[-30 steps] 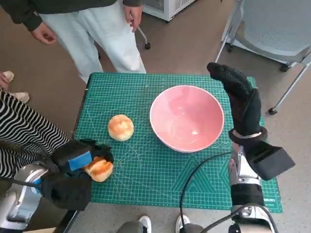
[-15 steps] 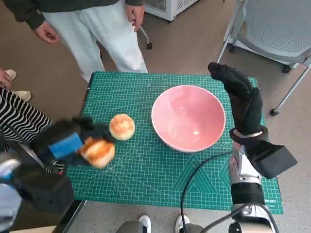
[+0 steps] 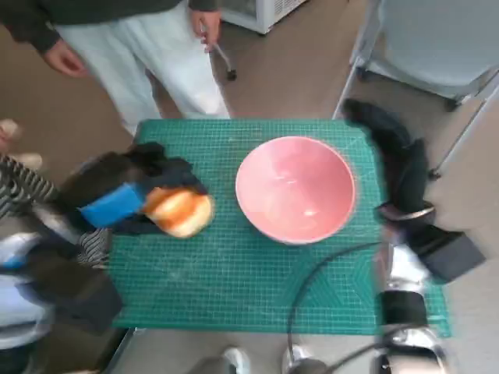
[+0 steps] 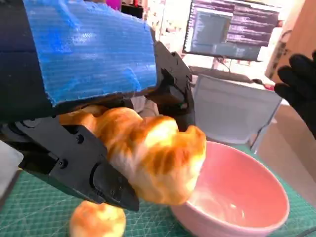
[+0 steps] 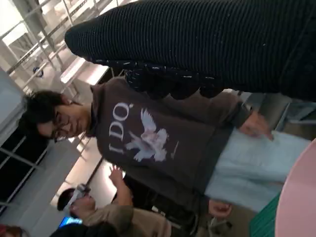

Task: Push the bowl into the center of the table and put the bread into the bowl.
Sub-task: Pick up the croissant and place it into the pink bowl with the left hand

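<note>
Green gridded cutting mat [image 3: 234,273] is covering the small counter in the head view, with a person in pale trousers [image 3: 148,62] standing at its far side. The left hand [image 3: 129,199], black with blue tape, is holding a golden-brown glazed bread roll [image 3: 181,212] clear above the mat, its fingers [image 3: 175,173] pinching the roll's near end. The wide pink glossy bowl [image 3: 295,187] is sitting just beyond those fingers, toward the right hand [image 3: 394,156], which is hanging blurred beside the bowl's right rim; whether its fingers are spread or curled I cannot tell, though nothing is showing in it.

From the left wrist view, the roll [image 4: 148,158] is sitting clamped between the black fingers [image 4: 94,173] below and the taped back above, bulging out past the fingertips. A second pale round bun [image 4: 96,222] is lying on the mat under the fingers, and the bowl [image 4: 237,197] is waiting just ahead of the roll. The bread is probably light, soft and easily crushed, so a gentle hold across its broad sides seems wisest.

From the right wrist view, the knitted glove [image 5: 207,44] is spanning the top, a person in a dark printed sweatshirt [image 5: 148,138] is standing behind, and a sliver of the bowl [image 5: 301,202] is showing.
</note>
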`<state>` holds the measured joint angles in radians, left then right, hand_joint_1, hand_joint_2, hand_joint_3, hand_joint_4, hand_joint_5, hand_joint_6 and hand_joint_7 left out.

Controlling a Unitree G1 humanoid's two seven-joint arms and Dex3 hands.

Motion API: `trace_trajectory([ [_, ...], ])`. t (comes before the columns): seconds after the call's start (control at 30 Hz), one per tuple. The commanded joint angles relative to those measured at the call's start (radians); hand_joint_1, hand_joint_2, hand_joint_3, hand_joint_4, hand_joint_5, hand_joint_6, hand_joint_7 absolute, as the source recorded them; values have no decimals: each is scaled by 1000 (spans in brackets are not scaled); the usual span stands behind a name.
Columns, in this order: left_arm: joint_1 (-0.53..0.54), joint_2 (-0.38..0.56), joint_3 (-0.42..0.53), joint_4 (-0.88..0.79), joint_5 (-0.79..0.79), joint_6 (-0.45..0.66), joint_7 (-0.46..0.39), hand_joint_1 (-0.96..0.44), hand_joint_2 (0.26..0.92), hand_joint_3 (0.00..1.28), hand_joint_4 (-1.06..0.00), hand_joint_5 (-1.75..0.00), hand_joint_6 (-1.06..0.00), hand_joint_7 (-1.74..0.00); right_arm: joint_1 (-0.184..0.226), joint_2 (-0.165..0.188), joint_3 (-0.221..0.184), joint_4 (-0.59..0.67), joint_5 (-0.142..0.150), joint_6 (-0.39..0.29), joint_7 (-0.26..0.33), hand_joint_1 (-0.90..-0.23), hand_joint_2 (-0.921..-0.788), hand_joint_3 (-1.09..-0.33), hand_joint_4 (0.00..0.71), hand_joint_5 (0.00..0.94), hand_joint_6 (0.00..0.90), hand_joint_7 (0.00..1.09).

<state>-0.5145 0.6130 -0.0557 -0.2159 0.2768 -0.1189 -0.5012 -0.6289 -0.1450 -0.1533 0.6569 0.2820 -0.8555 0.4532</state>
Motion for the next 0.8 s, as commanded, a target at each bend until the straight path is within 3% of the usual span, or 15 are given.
trace_trajectory([
  [0.03,-215,-137,-126,174,87,-88,94,1,893,78,-735,-1140,-672,-1106,14,1,-5,10,12,6,17,-676,-921,-696,163,4,-1,598],
  [0.37,-389,-239,-235,469,148,-126,96,1,904,70,-744,-1112,-633,-1165,22,-3,-20,7,17,8,18,-675,-921,-690,164,5,-1,598],
  [0.8,-520,-334,-305,715,195,-172,136,0,913,72,-729,-1077,-605,-1244,43,-3,-31,-19,22,15,4,-677,-921,-671,165,4,-1,622],
])
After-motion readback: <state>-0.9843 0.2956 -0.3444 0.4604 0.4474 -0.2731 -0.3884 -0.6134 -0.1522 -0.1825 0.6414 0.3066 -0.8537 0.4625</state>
